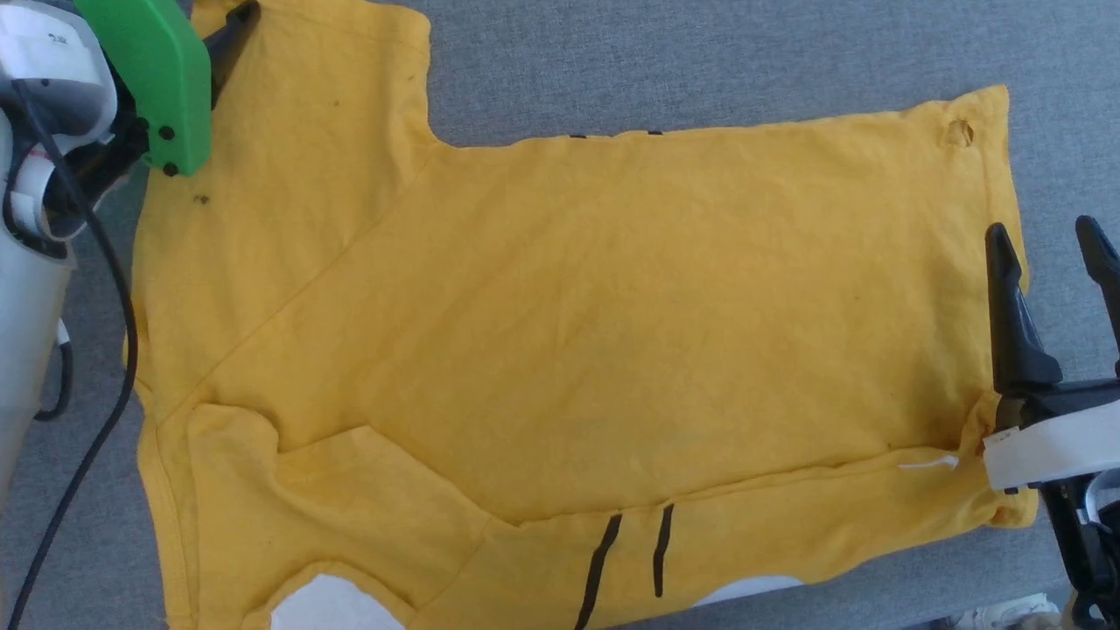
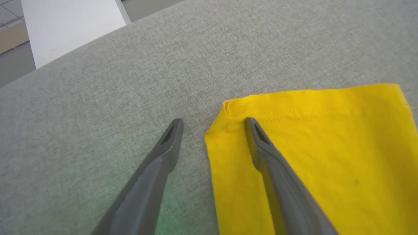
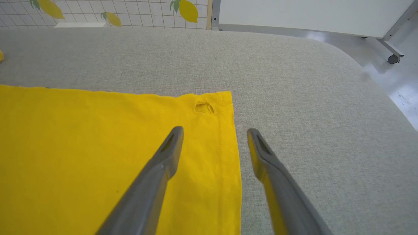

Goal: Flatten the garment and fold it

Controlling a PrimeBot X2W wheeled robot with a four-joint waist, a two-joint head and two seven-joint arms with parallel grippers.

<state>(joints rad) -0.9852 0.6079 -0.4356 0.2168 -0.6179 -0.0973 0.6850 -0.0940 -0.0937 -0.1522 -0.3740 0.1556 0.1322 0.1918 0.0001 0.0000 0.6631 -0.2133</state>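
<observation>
The yellow garment (image 1: 612, 306) lies spread over the grey padded surface (image 1: 744, 61), one sleeve toward the upper left. Its near edge is folded over, showing black stripes (image 1: 604, 560) and white patches (image 1: 324, 608). A small hole (image 1: 960, 133) sits near the far right corner. My left gripper (image 2: 213, 121) is open, straddling the sleeve's corner, one finger (image 2: 261, 147) over the cloth (image 2: 326, 147) and the other over bare surface. My right gripper (image 1: 1041, 226) is open astride the hem (image 3: 228, 147), its left finger (image 3: 163, 163) above the yellow fabric (image 3: 81, 147). Nothing is pinched.
A lemon-printed grid backdrop (image 3: 98, 13) and a white panel (image 3: 310, 14) stand beyond the surface's far edge. Shiny floor (image 3: 401, 91) lies past its rounded right corner. A white board (image 2: 72, 26) stands off the left side. A black cable (image 1: 114, 289) hangs along my left arm.
</observation>
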